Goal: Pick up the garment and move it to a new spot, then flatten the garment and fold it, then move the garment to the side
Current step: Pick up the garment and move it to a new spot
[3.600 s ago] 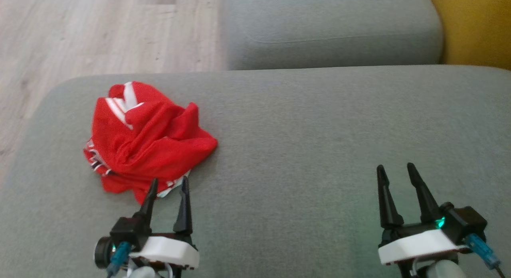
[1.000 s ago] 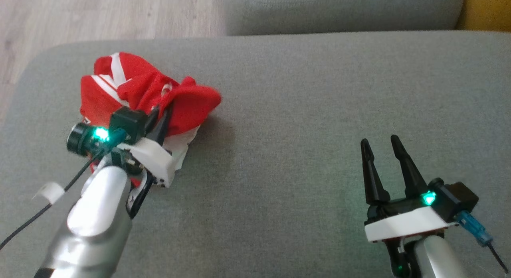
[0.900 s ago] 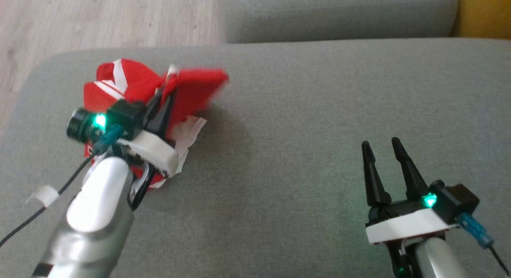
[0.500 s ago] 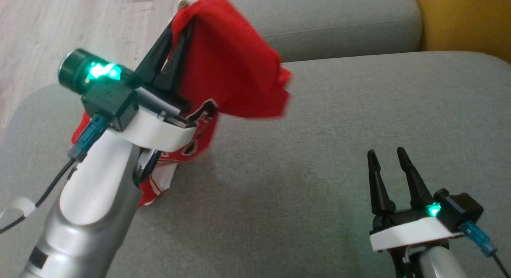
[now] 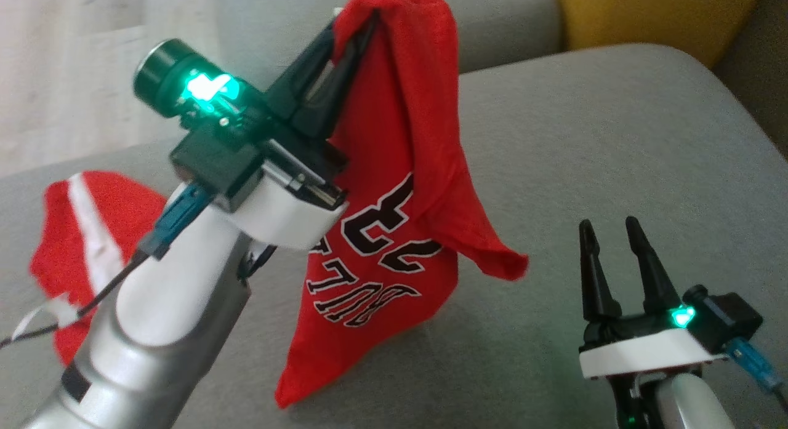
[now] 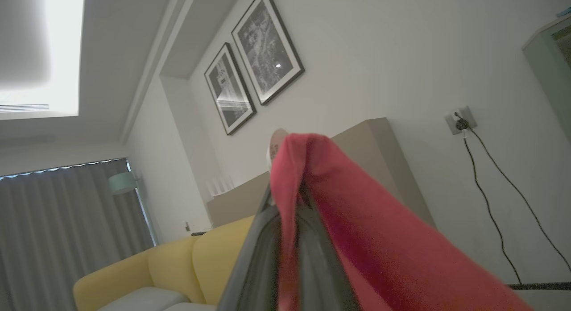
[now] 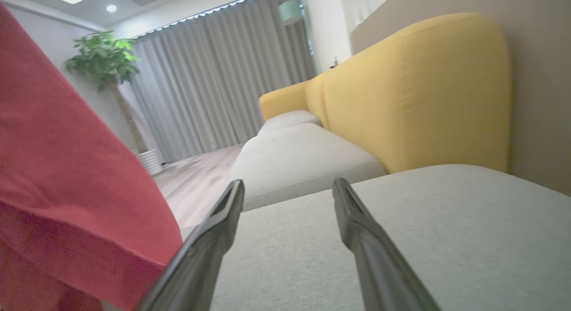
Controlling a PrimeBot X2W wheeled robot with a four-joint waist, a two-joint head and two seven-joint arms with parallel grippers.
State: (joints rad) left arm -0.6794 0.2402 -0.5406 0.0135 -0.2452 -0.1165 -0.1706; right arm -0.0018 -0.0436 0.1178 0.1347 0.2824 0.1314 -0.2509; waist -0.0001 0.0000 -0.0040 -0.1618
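While the left gripper [image 5: 356,24] clamps the jersey [image 5: 394,170] (lower end on the cushion [image 5: 615,140]), lift it clear before carrying; the right gripper [image 5: 609,229] sits with fingers apart.

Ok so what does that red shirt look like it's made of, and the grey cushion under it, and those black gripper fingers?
Red garment: likely thin, matte jersey knit. It drapes in soft folds from the left gripper and carries printed black-and-white lettering.
Grey cushion: woven upholstery fabric, matte, with a fine speckled texture.
Right gripper fingers: probably hard black plastic, smooth with a slight sheen.
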